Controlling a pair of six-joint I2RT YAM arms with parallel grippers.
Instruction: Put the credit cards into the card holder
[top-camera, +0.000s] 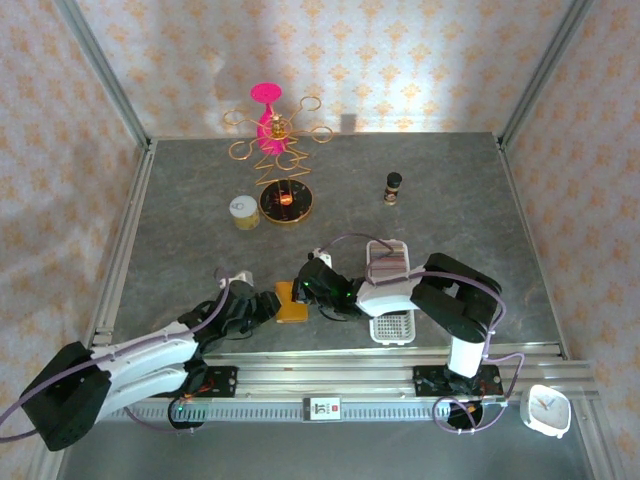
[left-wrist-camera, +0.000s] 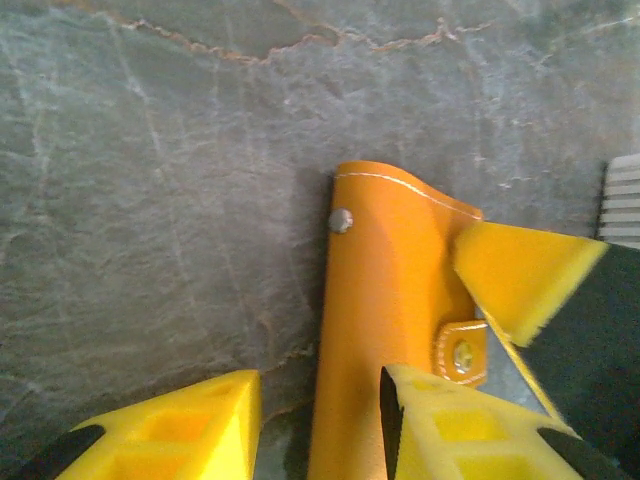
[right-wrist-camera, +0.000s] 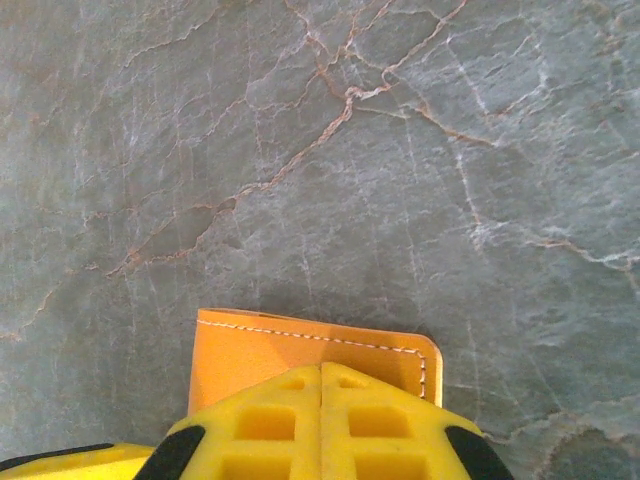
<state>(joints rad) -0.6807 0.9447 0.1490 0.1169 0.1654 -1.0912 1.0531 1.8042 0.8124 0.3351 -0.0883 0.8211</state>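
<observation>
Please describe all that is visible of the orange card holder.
The small orange leather-like folding card holder lies flat on the grey stone-look table, near its front edge. White stitching runs along one edge; a metal stud and a snap tab show. The shut right gripper rests on it; the open left gripper straddles one side.

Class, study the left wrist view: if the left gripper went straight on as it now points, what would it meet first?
Most likely the card holder, which lies just ahead of the left gripper, partly between its jaws; depth is hard to judge.
</observation>
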